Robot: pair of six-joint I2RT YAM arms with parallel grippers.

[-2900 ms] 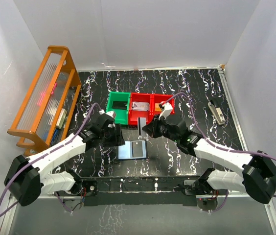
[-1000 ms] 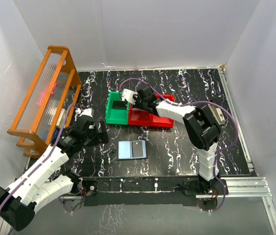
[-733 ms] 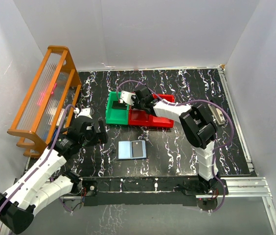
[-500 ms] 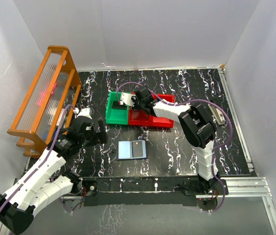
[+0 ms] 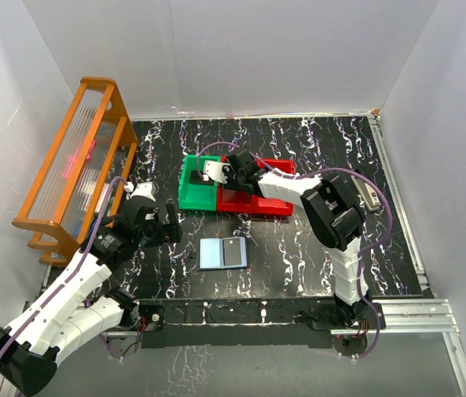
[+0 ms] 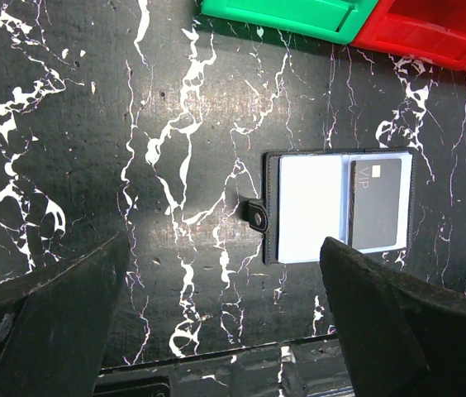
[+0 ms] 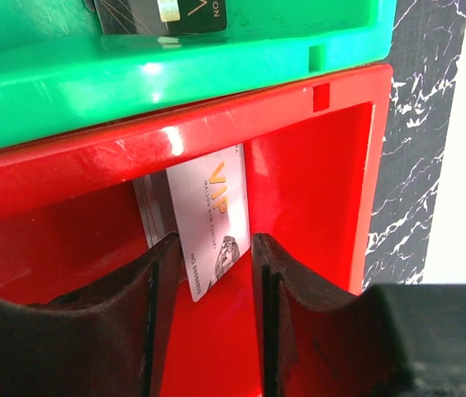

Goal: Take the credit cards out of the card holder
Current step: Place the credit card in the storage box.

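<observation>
One white card (image 7: 206,203) shows between the right pincer's (image 7: 215,248) parted fingers.

A: Bench (image 6: 92,165): black stone-look top with white veining and a faint sheen. Green bin (image 7: 216,70) and red bin (image 7: 316,174): moulded plastic, smooth, high gloss.

B: And the card holder (image 6: 311,207)?

A: Dark matt cover, leather-like. Pale blue inner panels, smooth, with a slight shine. Black card (image 6: 376,203) in it: matt. White card (image 7: 212,215): smooth, satin.

B: Remainder?

A: Left pincer (image 6: 225,331) and right pincer (image 7: 215,265): black, matt, plastic-looking. Rack (image 5: 43,225): orange-brown wood, varnished.
</observation>
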